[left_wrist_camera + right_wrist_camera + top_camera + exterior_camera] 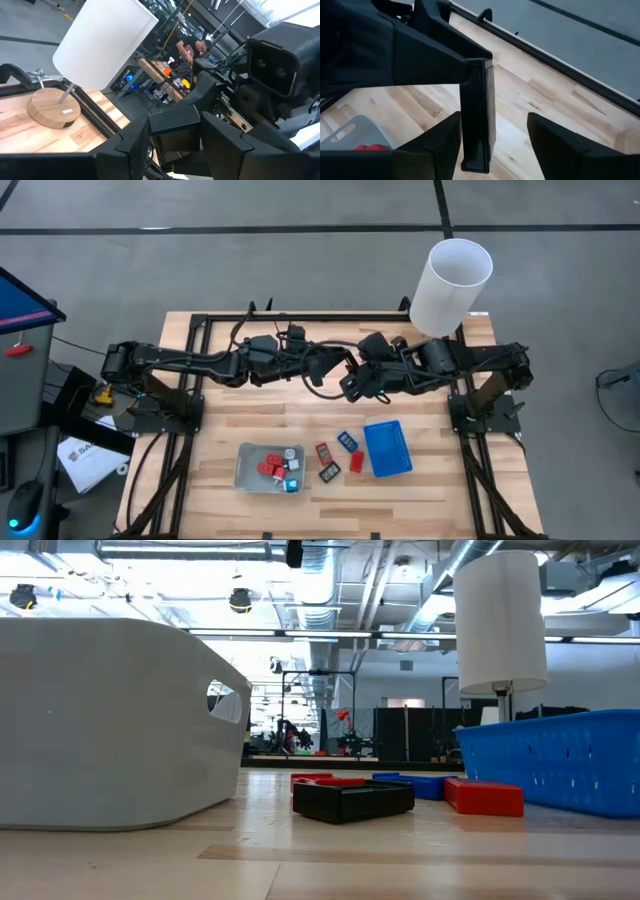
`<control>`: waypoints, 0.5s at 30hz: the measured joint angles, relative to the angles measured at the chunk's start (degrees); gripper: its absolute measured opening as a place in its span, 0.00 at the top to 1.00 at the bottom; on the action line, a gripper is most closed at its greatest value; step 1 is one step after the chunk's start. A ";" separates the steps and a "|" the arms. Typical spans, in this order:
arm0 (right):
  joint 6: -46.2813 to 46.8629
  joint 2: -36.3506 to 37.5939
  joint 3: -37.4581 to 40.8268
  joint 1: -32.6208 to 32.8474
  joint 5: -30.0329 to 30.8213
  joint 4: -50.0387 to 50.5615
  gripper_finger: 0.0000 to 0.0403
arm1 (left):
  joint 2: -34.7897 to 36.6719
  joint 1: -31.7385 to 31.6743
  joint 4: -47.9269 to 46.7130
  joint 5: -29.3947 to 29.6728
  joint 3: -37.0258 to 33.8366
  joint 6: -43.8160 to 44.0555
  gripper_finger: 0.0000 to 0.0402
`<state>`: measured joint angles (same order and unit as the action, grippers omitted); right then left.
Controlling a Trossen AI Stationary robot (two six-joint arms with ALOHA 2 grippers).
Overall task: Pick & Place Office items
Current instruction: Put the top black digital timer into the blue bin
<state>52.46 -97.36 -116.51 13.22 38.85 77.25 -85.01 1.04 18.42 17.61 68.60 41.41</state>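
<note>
Grey tray [241, 467] holding red blocks [268, 470]; left fingers [125, 150] clamped on black rectangle [175, 132], right fingers [560, 145] apart around it

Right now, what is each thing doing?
Left gripper: shut on black piece.
Right gripper: open around that piece.
Grey tray: holds red blocks.
Blue tray: empty.
Lamp: upright.
Loose pieces: lying between the trays.
</note>
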 joint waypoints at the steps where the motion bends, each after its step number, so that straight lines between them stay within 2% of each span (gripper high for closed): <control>1: -0.10 0.00 0.00 -0.01 -0.13 0.00 0.47 | 0.00 0.00 0.00 0.00 0.00 0.00 0.62; 8: -0.13 0.00 0.00 0.06 -0.51 -0.07 0.61 | 0.35 -0.11 -0.15 0.05 0.00 -0.11 0.62; 15: 0.03 0.00 0.00 0.04 -0.51 -0.32 0.65 | 0.35 -0.22 -0.13 0.07 0.00 -0.20 0.62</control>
<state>52.49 -97.36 -116.51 13.26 38.35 76.94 -84.66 0.82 18.28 17.67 68.60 41.21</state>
